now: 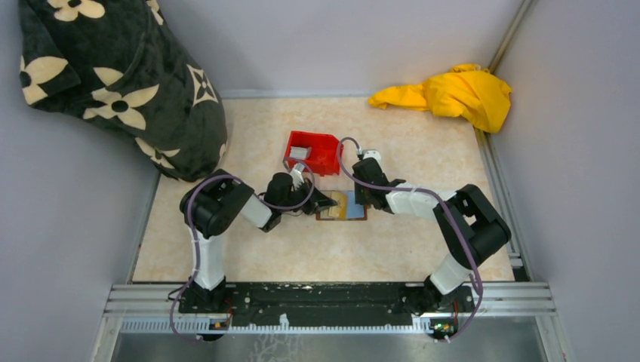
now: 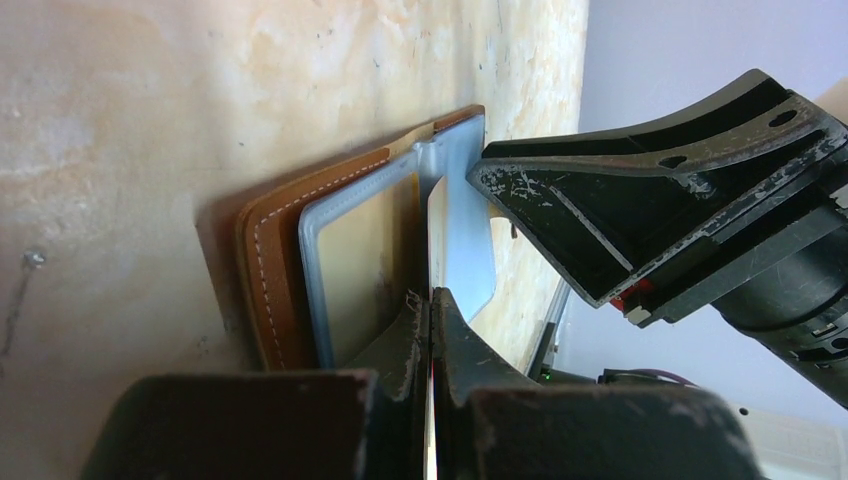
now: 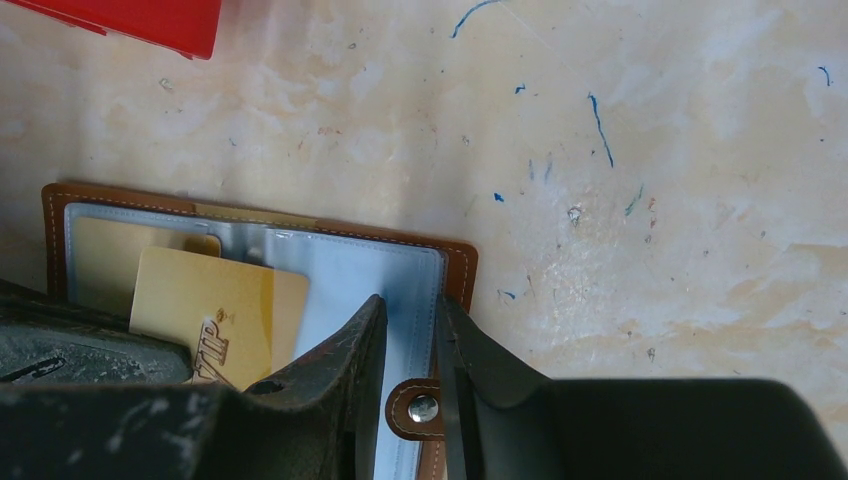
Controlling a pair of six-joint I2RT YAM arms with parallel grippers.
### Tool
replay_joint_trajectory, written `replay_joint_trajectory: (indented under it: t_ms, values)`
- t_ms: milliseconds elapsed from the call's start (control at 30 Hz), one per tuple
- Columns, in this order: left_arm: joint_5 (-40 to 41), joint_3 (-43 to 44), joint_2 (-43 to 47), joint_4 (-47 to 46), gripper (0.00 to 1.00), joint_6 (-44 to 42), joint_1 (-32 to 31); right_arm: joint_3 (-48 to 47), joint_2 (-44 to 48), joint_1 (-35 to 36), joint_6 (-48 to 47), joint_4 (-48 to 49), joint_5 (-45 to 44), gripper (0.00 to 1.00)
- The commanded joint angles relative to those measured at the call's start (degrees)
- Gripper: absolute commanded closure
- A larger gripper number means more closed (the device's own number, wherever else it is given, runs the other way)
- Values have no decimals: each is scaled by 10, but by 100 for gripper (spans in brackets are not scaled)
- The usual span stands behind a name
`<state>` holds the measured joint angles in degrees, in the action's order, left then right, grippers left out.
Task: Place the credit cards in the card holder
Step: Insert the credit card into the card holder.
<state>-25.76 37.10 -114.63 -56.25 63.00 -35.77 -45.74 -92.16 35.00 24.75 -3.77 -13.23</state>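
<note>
The card holder (image 1: 343,207) lies open on the table, brown with a clear plastic sleeve (image 3: 330,265) inside. My left gripper (image 1: 326,202) is shut on a gold credit card (image 3: 215,310) marked VIP, holding it over the holder's left half (image 2: 265,270). In the left wrist view the card runs edge-on between the closed fingers (image 2: 430,292). My right gripper (image 1: 367,197) stands part open, its tips (image 3: 412,302) down on the holder's right edge, astride the snap tab (image 3: 422,408). A pale card (image 1: 300,153) lies in the red bin (image 1: 326,147).
The red bin (image 3: 150,20) sits just behind the holder. A black floral blanket (image 1: 121,83) is piled at the back left and a yellow cloth (image 1: 453,94) at the back right. Grey walls close in the table on three sides.
</note>
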Motion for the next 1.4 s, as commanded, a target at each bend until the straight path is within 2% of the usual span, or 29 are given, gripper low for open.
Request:
replay_joint_trajectory:
  t_ms: [0,467,733,1367]
  values:
    - [2,-12,-2,-21,100,9,-5,7,-20,0,12,-5,18,74]
    - [104,-10,-6,-38,100,54,-37,8,-18,0,10,-11,23,74]
    - [177,-36,22,-20,100,60,-47,12,-16,0,8,-8,26,74]
    - [191,-8,-2,-3,100,62,-108,18,-20,3,15,5,43,74]
